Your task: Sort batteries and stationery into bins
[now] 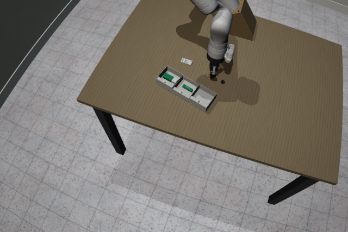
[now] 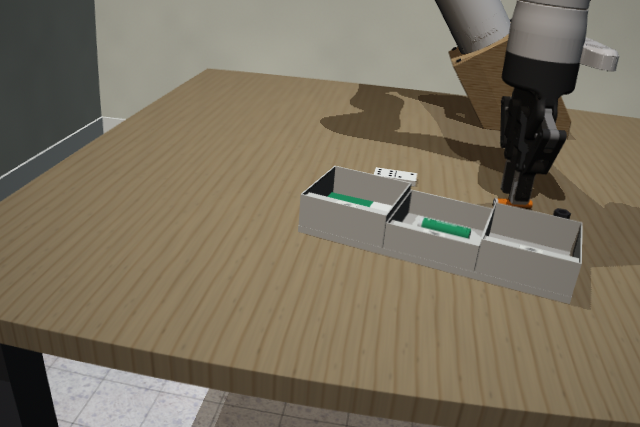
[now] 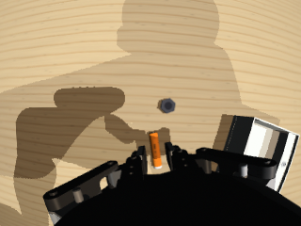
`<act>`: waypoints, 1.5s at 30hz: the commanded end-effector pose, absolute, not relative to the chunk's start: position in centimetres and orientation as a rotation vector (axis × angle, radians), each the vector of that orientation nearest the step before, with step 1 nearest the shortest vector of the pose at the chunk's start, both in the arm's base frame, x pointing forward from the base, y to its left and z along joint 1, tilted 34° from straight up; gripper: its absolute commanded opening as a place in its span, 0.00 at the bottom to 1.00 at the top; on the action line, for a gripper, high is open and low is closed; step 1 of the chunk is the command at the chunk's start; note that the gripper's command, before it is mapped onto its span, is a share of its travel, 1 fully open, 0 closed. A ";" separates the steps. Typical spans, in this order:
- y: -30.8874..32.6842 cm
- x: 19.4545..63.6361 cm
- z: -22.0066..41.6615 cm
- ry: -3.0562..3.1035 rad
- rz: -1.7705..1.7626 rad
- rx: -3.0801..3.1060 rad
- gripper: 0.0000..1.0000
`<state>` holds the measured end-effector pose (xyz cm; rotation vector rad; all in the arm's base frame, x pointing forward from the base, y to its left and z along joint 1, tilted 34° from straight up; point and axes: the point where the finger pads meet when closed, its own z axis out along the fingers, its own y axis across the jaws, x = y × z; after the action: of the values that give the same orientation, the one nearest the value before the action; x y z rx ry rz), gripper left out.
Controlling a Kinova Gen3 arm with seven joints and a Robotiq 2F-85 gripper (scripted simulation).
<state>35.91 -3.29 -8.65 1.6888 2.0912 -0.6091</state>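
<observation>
An orange battery (image 1: pixel 208 75) (image 2: pixel 526 206) (image 3: pixel 154 142) with a pale end lies on the table. My gripper (image 1: pixel 212 76) (image 2: pixel 518 198) (image 3: pixel 155 152) is low over it, partly open, one finger on each side, with gaps visible in the wrist view. A green battery (image 1: pixel 187 87) (image 2: pixel 445 227) lies in the middle bin (image 1: pixel 179 94) (image 2: pixel 431 247). A green and white eraser (image 1: pixel 168 76) (image 2: pixel 351 199) lies in the left bin (image 1: pixel 163 84) (image 2: pixel 341 221). The right bin (image 1: pixel 198 106) (image 2: pixel 527 273) shows nothing inside. The bin marks cannot be read.
A white domino (image 1: pixel 186 61) (image 2: pixel 395 174) lies behind the left bin. A dark hex nut (image 1: pixel 222 81) (image 2: pixel 561 213) (image 3: pixel 167 105) lies close to the orange battery. The bins stand in a touching row, with upright walls near my gripper.
</observation>
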 end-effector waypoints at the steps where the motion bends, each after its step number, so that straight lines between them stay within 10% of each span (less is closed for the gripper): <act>1: -3.5 35.9 -8.9 2.092 -0.611 1.689 0.24; 18: -3.8 35.9 -9.4 2.092 -0.611 1.689 0.24; 19: -3.8 35.9 -9.4 2.092 -0.611 1.689 0.05; 45: -3.8 35.9 -9.4 2.092 -0.611 1.689 0.05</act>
<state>35.84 -3.81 -9.39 1.6895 2.0913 -0.6129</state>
